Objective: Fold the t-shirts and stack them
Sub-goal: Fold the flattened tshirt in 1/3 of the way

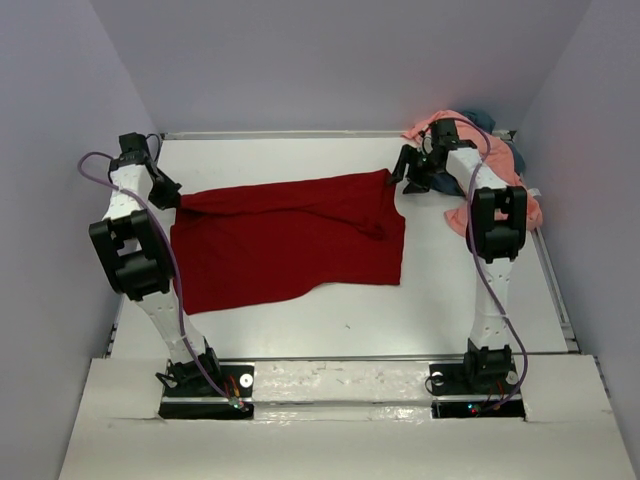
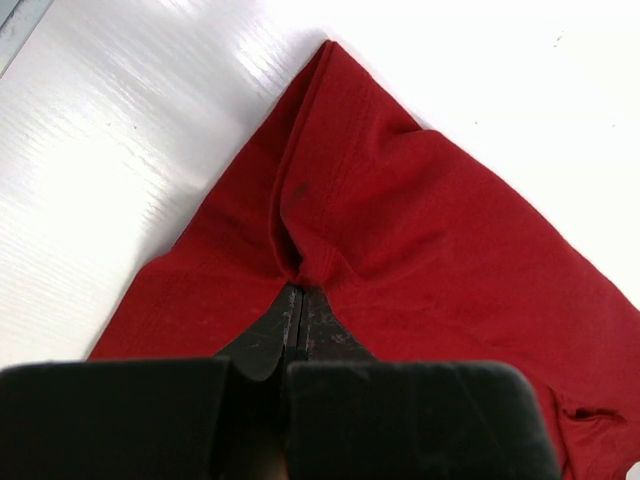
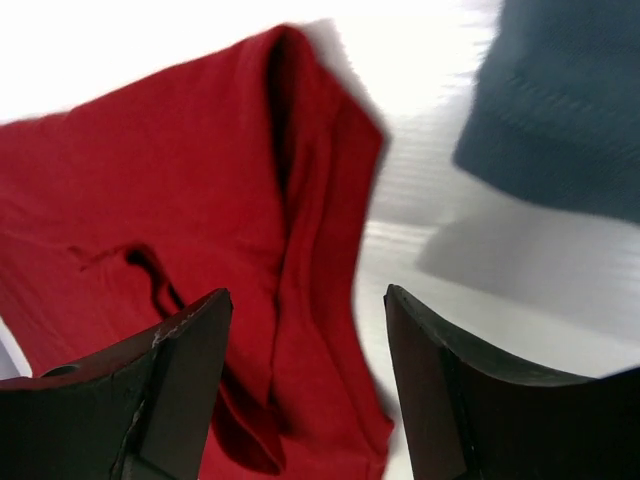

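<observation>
Left wrist view shows the left end effector (image 2: 300,290) clamped shut on a pinch of the dark red t-shirt (image 2: 400,260), likely anchoring its left edge while it lies spread across the surface (image 1: 350,320). Farther out, the right end effector (image 3: 305,300) hangs open over the shirt's far right corner, gripping nothing. Beyond it, the salmon pink t-shirt (image 1: 437,124) and slate blue-grey t-shirt (image 3: 570,100) sit heaped at the far right, seemingly awaiting their turn.
</observation>
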Available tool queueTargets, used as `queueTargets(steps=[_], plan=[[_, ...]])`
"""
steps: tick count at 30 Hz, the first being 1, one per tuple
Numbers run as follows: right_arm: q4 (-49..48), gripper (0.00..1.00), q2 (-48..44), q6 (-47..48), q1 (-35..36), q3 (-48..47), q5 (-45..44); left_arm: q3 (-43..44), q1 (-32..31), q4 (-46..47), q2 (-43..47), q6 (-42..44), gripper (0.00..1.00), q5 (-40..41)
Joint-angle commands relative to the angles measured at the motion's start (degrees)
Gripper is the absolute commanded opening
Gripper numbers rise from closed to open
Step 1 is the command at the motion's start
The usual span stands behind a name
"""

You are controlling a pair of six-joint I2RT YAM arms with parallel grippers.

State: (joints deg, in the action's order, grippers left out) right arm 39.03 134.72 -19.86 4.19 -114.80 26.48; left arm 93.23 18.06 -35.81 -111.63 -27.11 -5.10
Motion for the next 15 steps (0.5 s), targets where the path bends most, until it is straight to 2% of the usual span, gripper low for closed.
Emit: queueTargets(steps=[1, 15], plan=[[-0.8, 0.68, -5.9, 0.1, 2.0, 1.5, 2.3, -0.4, -0.4, -0.2, 4.1, 0.0, 0.00, 0.5], [-2.5, 0.62, -3.1, -1.1, 3.0, 1.8, 4.3, 0.1, -0.5, -0.6, 3.9, 0.2, 0.00, 0.9]])
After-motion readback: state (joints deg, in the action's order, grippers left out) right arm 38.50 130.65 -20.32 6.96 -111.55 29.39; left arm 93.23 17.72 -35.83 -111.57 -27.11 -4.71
